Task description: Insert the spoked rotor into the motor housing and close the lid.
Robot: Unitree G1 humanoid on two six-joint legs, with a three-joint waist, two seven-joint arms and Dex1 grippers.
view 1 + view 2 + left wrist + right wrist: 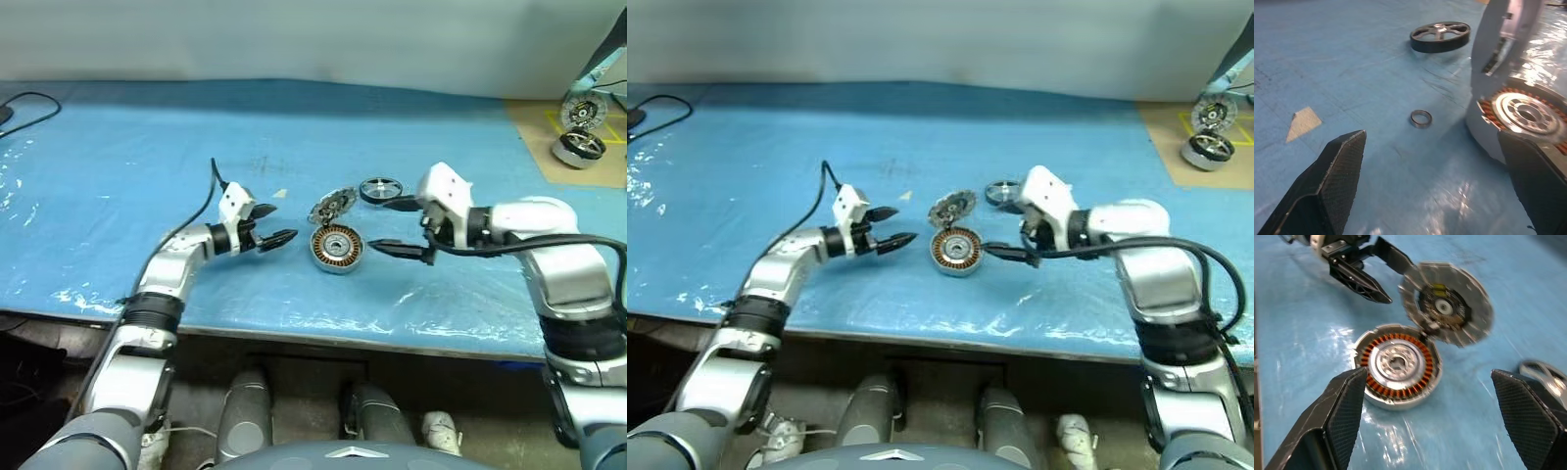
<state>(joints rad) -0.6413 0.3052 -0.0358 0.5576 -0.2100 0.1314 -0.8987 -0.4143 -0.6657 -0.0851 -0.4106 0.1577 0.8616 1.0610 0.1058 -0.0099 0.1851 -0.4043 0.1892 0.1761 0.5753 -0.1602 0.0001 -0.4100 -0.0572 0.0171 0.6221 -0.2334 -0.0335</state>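
Copper-orange windings: ring round a silver centre inside the motor housing [336, 248], a shallow round metal cup at frame centre in the left eye view, cavity bare, nothing seated in it.
lid: silver-grey disc [331, 204], hinged at the housing's far edge and tilted up, open; finned face with a dark centre shows in the right wrist view [1446, 303].
spoked rotor: dark outer band, shiny rim, hub and spokes [380, 190], flat on the surface, just up-right of the housing, apart from it, not held.
washer ring: small thin metal ring [1421, 118], loose on the surface near the housing, not part of the job.
surface: blue plastic sheet [127, 176], glossy, wrinkled, glare patches; a pale scrap of tape [1301, 122] stuck on it.
left gripper: [270, 225] left of the housing, black textured fingers spread wide, holding nothing, pointing toward the housing.
right gripper: [400, 227] right of the housing, fingers released and wide, empty; one finger tip near the rotor, cannot tell if touching.
background: spare motor parts [580, 132] on a tan sheet, upper right.
step in hand: judged early, insertion not begun; rotor out, lid up.
next move: right fingers need to pinch the rotor's rim, lift it, centre it level over the windings and lower it; left could steady the housing. Lid swings shut afterwards.
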